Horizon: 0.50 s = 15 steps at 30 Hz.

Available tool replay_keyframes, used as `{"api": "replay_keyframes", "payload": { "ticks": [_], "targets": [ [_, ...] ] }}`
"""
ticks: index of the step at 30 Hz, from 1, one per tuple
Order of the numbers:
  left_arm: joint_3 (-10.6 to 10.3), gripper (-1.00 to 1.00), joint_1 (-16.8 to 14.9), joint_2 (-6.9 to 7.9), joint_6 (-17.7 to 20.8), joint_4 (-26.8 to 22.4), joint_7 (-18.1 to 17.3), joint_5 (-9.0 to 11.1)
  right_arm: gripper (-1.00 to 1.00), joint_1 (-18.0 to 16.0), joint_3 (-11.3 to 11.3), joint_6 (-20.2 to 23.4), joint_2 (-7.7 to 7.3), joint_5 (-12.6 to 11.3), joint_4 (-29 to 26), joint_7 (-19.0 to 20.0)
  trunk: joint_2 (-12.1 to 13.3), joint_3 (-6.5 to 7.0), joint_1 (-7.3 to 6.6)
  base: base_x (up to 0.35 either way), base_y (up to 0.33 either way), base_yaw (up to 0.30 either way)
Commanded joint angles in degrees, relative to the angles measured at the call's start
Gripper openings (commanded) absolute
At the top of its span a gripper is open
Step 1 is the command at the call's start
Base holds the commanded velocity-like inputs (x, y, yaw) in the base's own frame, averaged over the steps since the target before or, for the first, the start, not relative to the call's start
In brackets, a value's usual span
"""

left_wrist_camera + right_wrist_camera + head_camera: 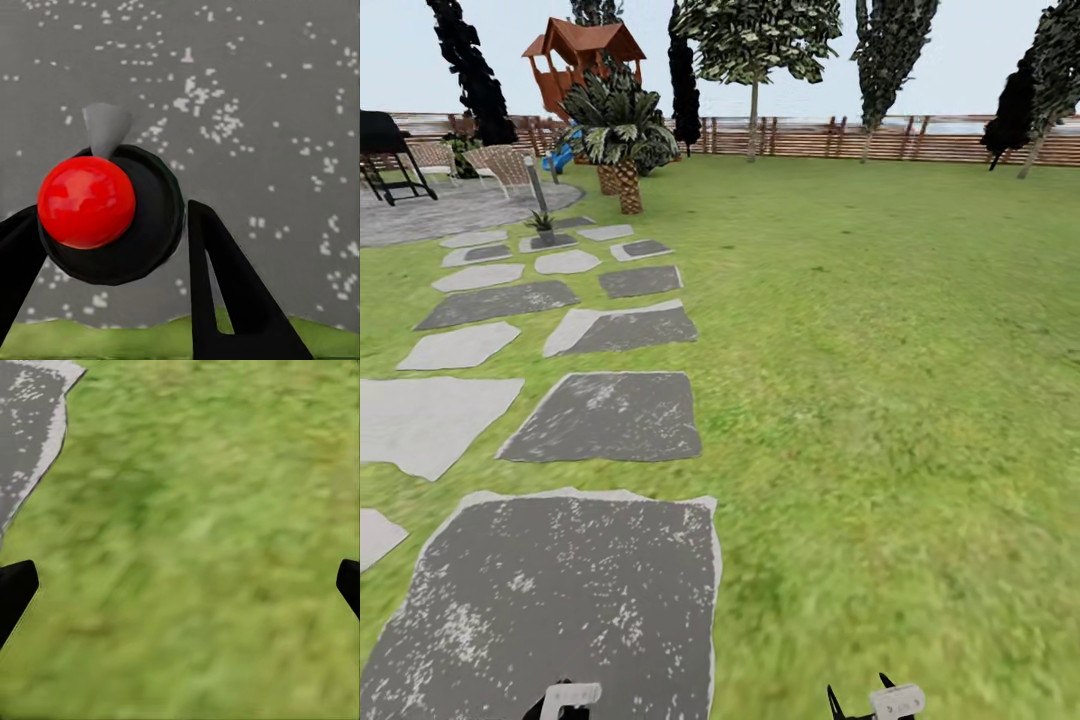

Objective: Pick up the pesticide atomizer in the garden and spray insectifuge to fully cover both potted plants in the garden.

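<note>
At the far upper left of the head view a round grey patio [430, 215] carries a black grill-like stand [388, 150] and wicker chairs [500, 165]. Just right of it, at the patio's edge, a small spiky green plant [541, 220], one of the potted plants as far as its size lets me judge, sits on the far end of the stepping stones [605, 415], beside a thin grey post [536, 185]. The sprayer is in my left gripper. The stones run from there down the left half of the frame to the bottom edge, dark grey slabs mixed with paler ones. Behind them stands a scaly-trunked palm [618, 130], with a red-brown play tower [582, 60] further back. Green lawn [880, 380] fills the right half, closed off by a brown slatted fence [880, 140] and dark trees along the top.

At the bottom edge, the left gripper [563, 700] hangs over the nearest slab; in its wrist view its black fingers [232, 300] stand apart over speckled stone, with a red ball on a black disc [90, 202] between them, gripped by both fingers, so it is closed on the sprayer. The right gripper [880, 700] is over grass; its fingertips [15, 592] sit at opposite edges of its wrist view, spread wide, nothing between them.
</note>
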Motion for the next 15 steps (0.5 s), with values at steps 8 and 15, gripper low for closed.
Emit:
{"api": "replay_keyframes", "payload": {
  "ticks": [8,15],
  "targets": [
    [0.0,-1.00,0.0,-0.08,-0.2,0.3,0.1,0.1,1.00,0.0,0.1,-0.1,-0.04,0.1,0.0,0.0,0.0,0.41,-0.01,0.000,0.000,0.224],
    [0.0,-1.00,0.0,-0.07,-0.3,0.4,0.1,0.2,1.00,0.0,0.1,-0.1,-0.04,0.1,0.0,0.0,0.0,0.80,-0.01,0.000,0.000,0.224]
  ]
}}
